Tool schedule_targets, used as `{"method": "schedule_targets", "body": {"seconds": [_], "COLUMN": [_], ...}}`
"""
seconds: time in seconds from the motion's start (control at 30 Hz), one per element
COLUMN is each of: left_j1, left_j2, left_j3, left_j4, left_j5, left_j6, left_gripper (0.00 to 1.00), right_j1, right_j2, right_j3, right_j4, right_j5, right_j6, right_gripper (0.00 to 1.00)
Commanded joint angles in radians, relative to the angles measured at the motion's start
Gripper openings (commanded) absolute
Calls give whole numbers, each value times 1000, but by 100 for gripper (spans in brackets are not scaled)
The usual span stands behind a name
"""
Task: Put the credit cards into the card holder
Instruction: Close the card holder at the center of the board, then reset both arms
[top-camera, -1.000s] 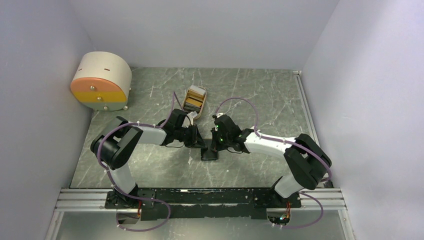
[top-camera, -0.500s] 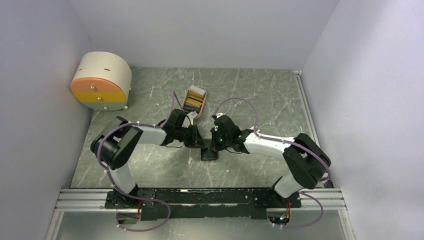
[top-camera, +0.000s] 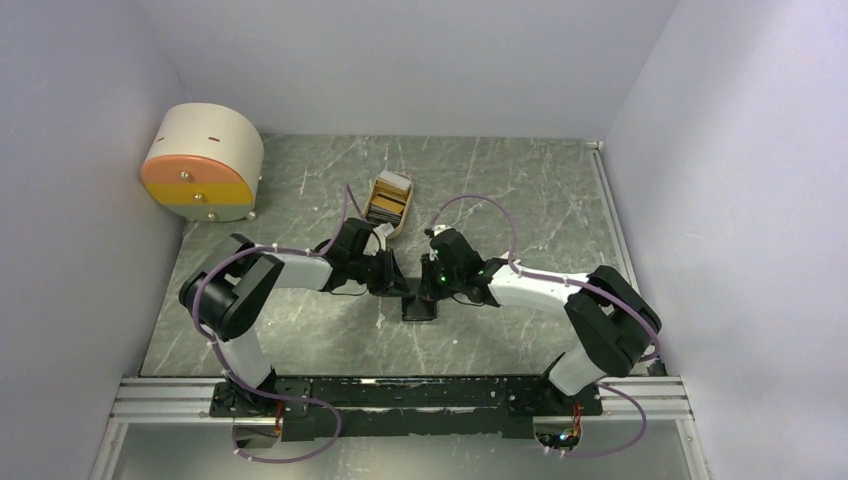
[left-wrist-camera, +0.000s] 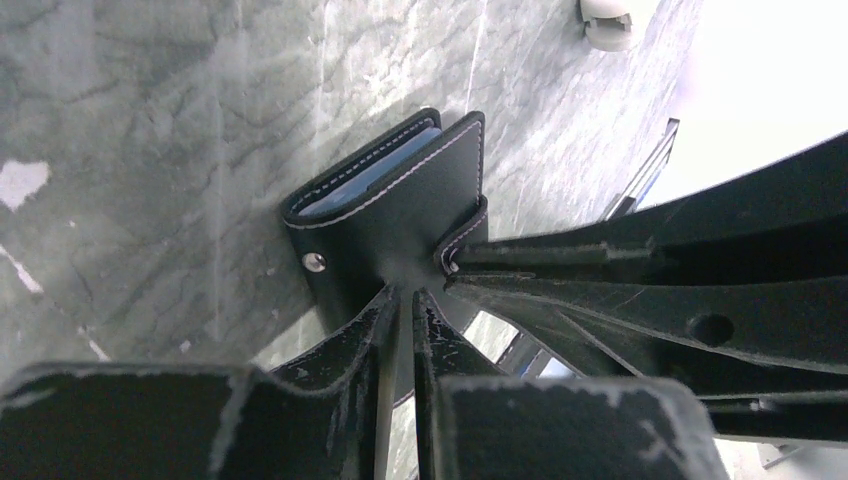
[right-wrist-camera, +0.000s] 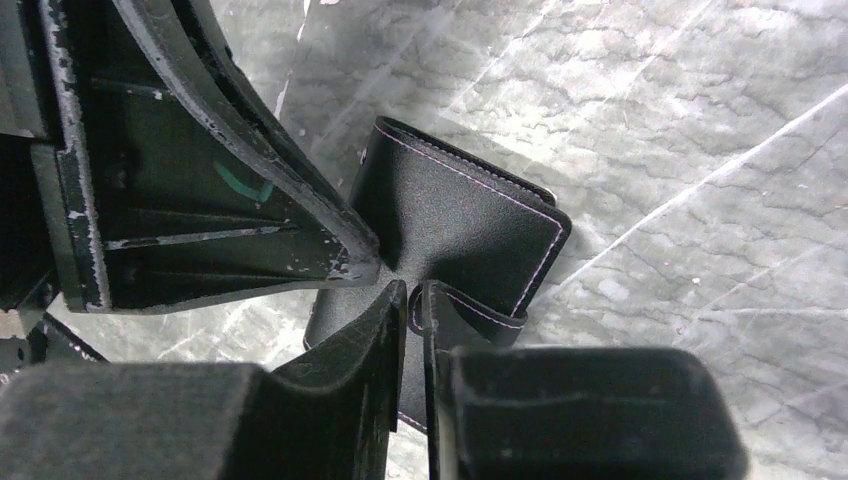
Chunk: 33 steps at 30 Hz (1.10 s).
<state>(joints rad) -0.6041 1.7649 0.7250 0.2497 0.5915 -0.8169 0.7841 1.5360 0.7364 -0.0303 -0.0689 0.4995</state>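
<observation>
The card holder (top-camera: 418, 303) is a black bifold wallet lying mid-table between both grippers. In the left wrist view the card holder (left-wrist-camera: 400, 200) is partly open, with blue-grey pockets and a silver snap stud showing. My left gripper (left-wrist-camera: 404, 300) is shut on the wallet's near cover. My right gripper (right-wrist-camera: 415, 297) is opening slightly at the wallet's snap tab (right-wrist-camera: 470, 318), and its fingers (left-wrist-camera: 600, 260) meet the tab in the left wrist view. The credit cards (top-camera: 389, 207), golden-yellow and dark, stand in a beige tray (top-camera: 397, 229) just behind the left gripper (top-camera: 398, 281).
A big beige-and-orange round box (top-camera: 203, 165) stands at the back left corner. Grey walls close in the left, back and right sides. The arms' mounting rail (top-camera: 400, 395) runs along the near edge.
Almost nothing; the right arm's elbow has shifted slightly, and the left gripper stays shut on the card holder in the same place while the right one has opened slightly.
</observation>
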Motion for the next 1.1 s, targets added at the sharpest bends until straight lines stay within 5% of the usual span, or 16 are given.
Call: {"method": "schedule_targets", "body": {"seconds": [0.0,0.23,0.37,0.4,0.43,0.47,0.53,0.57,1.07], "left_j1": [-5,-4,-3,-4,-4,-4,-4,-5,-5], "left_j2": [-85,-307,-452,-484,-519,-553,-627,-657,-961], "left_j3": [19,108,176,202,226,249,288,305,331], "left_j4": [-89,-288,-428,-475,-528,-575,-672,-701,-869], "left_j5": [-34,-170,-293,-333,-377,-418,-495,-536,-671], "left_j6": [-5,4,38,51,63,76,96,110,145], "left_gripper": [17,28,47,53,56,62,97,99,99], "right_j1": [-9,-16,-17,-17,-18,-18,-18,-18,-18], "right_j2": [-44,-157,-265,-297,-332,-373,-422,-443,-630], "right_j3": [74,119,142,147,152,160,180,191,194], "right_j4": [-117,-131,-153,-158,-163,-171,-195,-211,-341], "right_j5": [-7,-67,-6,17,41,63,101,117,421], "right_j6": [-29,-6,-8,-13,-18,-24,-34,-37,112], "right_gripper": [21,51,66,71,91,100,99,99,99]}}
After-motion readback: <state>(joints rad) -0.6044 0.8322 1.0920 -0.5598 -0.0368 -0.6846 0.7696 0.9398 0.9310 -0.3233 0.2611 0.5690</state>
